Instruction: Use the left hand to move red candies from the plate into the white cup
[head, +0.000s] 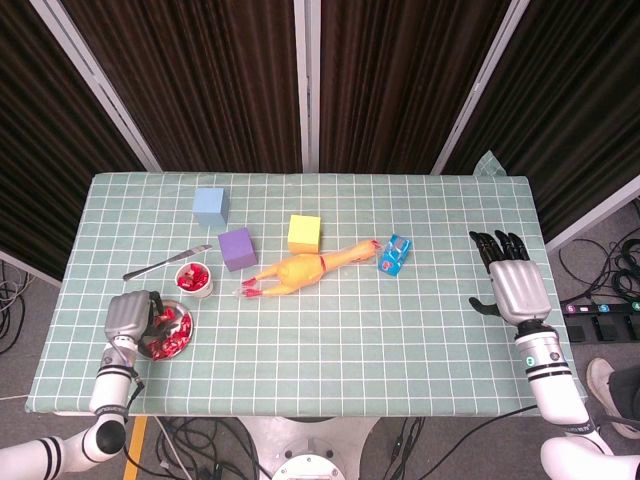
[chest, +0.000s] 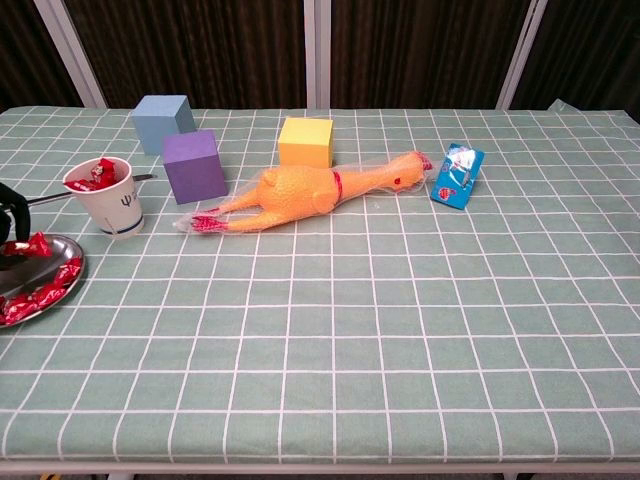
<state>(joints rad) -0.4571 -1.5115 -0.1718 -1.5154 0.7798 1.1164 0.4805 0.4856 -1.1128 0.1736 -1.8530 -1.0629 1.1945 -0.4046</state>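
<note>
A silver plate (chest: 66, 272) of red candies (chest: 40, 293) lies at the table's front left; in the head view the plate (head: 191, 322) sits just below the white cup (head: 194, 284). The cup (chest: 113, 208) holds a few red candies (chest: 100, 172). My left hand (head: 129, 319) hovers over the plate's left side, and at the chest view's left edge its dark fingers (chest: 8, 203) pinch one red candy (chest: 28, 246) just above the plate. My right hand (head: 513, 284) hovers open and flat near the table's right edge, holding nothing.
A metal utensil (head: 165, 262) lies behind the cup. Blue cube (head: 210, 206), purple cube (head: 237, 248), yellow cube (head: 304, 233), a rubber chicken (head: 300, 270) and a blue packet (head: 395, 254) stand across the middle.
</note>
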